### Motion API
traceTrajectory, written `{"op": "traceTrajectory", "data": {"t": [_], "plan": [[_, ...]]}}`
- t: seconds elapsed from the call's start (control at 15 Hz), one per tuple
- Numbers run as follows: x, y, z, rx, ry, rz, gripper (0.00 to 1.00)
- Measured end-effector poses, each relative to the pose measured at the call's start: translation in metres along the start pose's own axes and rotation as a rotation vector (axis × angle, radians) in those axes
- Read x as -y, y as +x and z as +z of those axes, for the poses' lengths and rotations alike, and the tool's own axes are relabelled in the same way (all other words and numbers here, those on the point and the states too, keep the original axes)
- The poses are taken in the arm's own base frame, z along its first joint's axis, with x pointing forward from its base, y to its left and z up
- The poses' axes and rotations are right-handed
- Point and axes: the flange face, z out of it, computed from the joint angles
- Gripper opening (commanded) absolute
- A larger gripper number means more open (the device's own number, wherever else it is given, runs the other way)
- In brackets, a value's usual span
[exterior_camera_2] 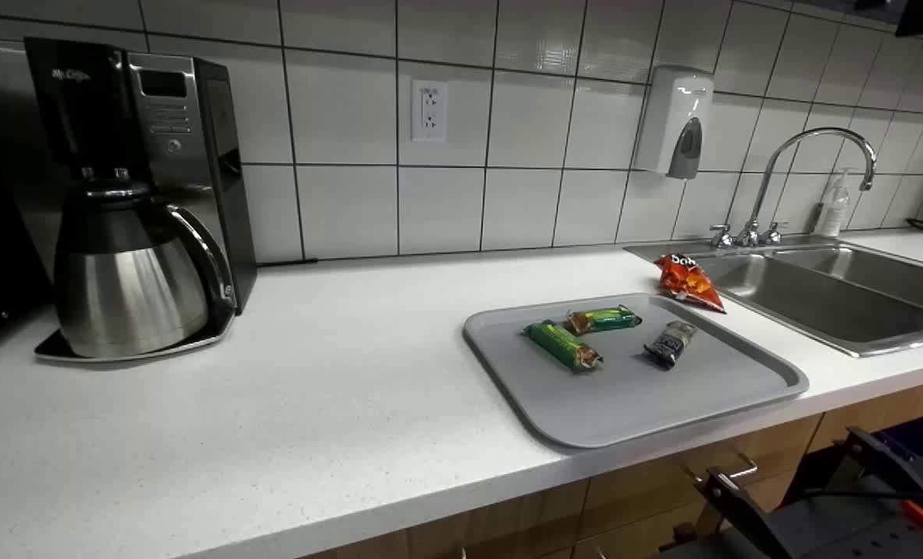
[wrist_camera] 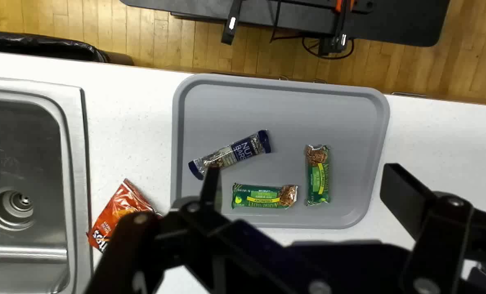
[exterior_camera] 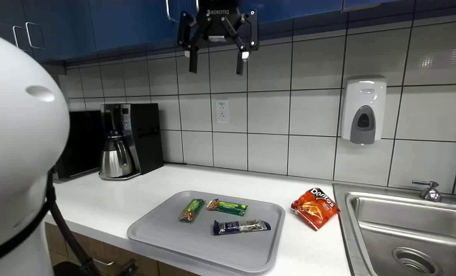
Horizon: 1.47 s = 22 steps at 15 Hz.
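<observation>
My gripper (exterior_camera: 216, 69) is open and empty, high above the counter; it also shows in the wrist view (wrist_camera: 302, 175). Below it a grey tray (exterior_camera: 197, 245) lies on the counter. On the tray are two green granola bars, one (exterior_camera: 192, 210) pointing toward the front edge and one (exterior_camera: 228, 207) lying crosswise, and a dark blue nut bar (exterior_camera: 241, 227). In the wrist view a finger overlaps one end of the nut bar (wrist_camera: 243, 151) without touching it. A red Doritos bag (exterior_camera: 316, 209) lies beside the tray, partly hidden by the gripper in the wrist view (wrist_camera: 120, 208).
A steel sink (exterior_camera_2: 834, 310) with a faucet (exterior_camera_2: 818, 133) lies beyond the Doritos bag. A coffee maker (exterior_camera_2: 135, 256) stands at the opposite end of the counter. A soap dispenser (exterior_camera: 364, 109) hangs on the tiled wall. Blue cabinets (exterior_camera: 135, 23) hang overhead near the gripper.
</observation>
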Motion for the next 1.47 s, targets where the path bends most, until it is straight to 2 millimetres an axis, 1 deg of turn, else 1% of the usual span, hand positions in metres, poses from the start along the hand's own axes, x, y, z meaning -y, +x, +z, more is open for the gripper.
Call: {"op": "traceTrajectory", "data": {"t": [0.47, 0.73, 1.13, 1.47], "plan": [[0.0, 0.001, 0.001, -0.002, -0.001, -0.001, 1.0], [0.004, 0.005, 0.006, -0.02, -0.014, -0.009, 1.0], [0.016, 0.013, 0.026, -0.062, -0.045, -0.031, 1.0], [0.026, 0.021, 0.043, -0.091, -0.071, -0.012, 1.0]]}}
